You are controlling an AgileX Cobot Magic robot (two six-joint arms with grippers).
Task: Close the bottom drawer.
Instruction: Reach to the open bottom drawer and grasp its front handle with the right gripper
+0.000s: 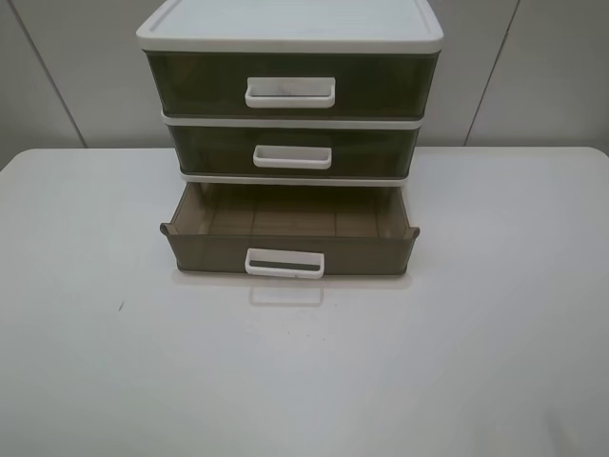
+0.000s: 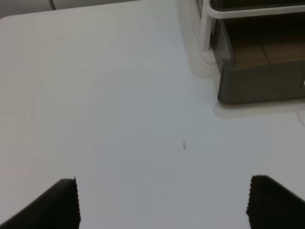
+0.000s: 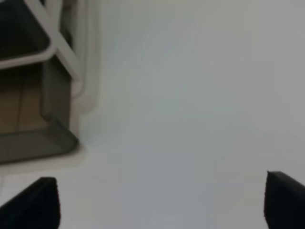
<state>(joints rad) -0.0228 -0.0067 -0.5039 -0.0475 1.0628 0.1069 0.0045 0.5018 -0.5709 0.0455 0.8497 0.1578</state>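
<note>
Both grippers hang above the white table [image 1: 105, 381], tilted down and forward. Your left gripper [image 2: 162, 204] has its fingers spread wide over bare tabletop; your right gripper [image 3: 160, 201] is likewise wide apart. Ahead, between them, the bottom drawer [image 1: 205, 253] stands pulled out of the white-framed unit [image 1: 285, 27], handle [image 1: 284, 264] toward you. Above it the middle drawer [image 1: 209, 150] and top drawer [image 1: 195, 84] sit flush. Grey panelled wall [image 1: 67, 67] behind.

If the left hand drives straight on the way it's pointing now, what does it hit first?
The left hand aims over bare table. The open bottom drawer lies off to the side of that line. It would likely meet the table itself first, though depth is hard to judge.
</note>
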